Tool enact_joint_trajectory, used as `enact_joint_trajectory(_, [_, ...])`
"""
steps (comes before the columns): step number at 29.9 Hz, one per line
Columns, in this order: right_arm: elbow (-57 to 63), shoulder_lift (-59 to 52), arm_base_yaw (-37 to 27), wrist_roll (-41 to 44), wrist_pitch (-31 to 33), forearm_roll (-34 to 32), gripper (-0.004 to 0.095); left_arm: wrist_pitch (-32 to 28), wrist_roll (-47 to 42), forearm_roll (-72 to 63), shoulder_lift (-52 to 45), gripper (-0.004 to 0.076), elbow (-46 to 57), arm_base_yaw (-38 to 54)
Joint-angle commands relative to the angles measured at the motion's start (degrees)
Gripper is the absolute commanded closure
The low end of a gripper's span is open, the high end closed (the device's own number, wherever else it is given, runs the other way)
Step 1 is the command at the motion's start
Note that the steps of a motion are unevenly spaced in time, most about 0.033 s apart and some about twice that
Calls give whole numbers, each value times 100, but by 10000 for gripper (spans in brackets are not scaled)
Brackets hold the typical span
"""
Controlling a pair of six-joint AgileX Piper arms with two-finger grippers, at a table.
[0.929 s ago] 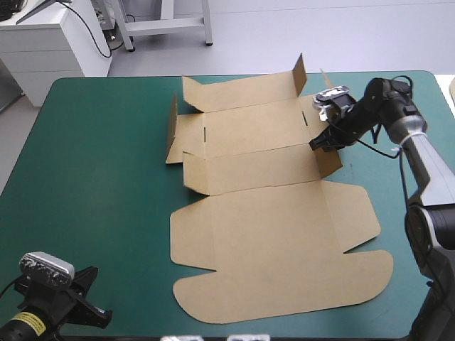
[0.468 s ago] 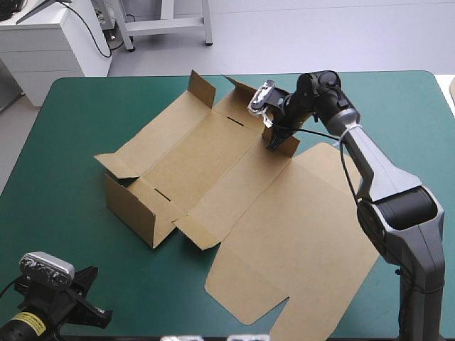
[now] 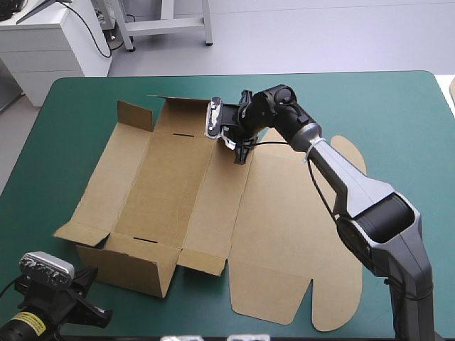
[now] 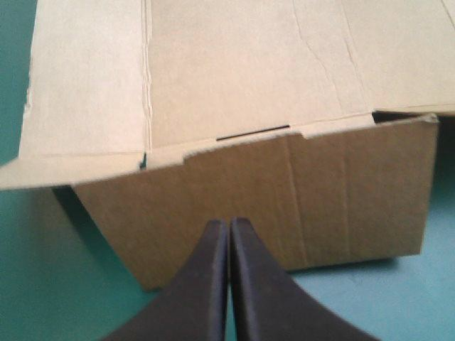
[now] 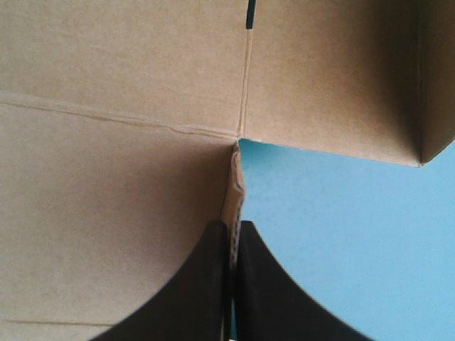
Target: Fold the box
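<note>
**High view.** The box (image 3: 274, 234) lies mid-desk, no longer square to the desk (image 3: 398, 114) edges. Compared with the earlier frames it has swung roughly a quarter turn. The tray part now points to the desk's left and near side, and the lid panel (image 3: 284, 284) lies flat toward the right and near edge. Your right claw (image 3: 239, 152) reaches across to the far side and sits on a flap edge at the tray's far end, as it did just before. Your left claw (image 3: 89, 307) is parked at the near left corner and has not moved, right beside the board's raised wall.

**Left wrist view.** The left claw (image 4: 229, 224) is pressed to one point and holds nothing. Straight ahead of it stands a raised wall (image 4: 320, 199) of the box, with a slot visible along its top fold.

**Right wrist view.** The right claw (image 5: 232, 229) is pinched narrow, with a thin edge of brown board (image 5: 234, 186) between the black fingers. The teal-green cover (image 5: 341, 234) shows beside it.

**Judgement.** The turn brings the raised wall to face the idle arm, so you likely have both arms placed for tucking walls. The box itself is mostly flat.
</note>
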Motion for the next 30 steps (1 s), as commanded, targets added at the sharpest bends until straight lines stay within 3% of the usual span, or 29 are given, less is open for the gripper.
enact_joint_trajectory(1, [-202,-354,147,-265,-363,95,924,-352,-48,-34,75,731,-140,-29])
enact_joint_trajectory(10, [-202,-354,236,-818,294,881,924,-352,-39,-34,75,731,-140,-29])
enact_joint_trajectory(24, [-202,-354,236,-757,353,893,915,-352,-39,-34,75,731,-140,-29])
enact_joint_trajectory(30, [-202,-354,236,-145,136,821,763,-352,-39,-34,75,731,-140,-29])
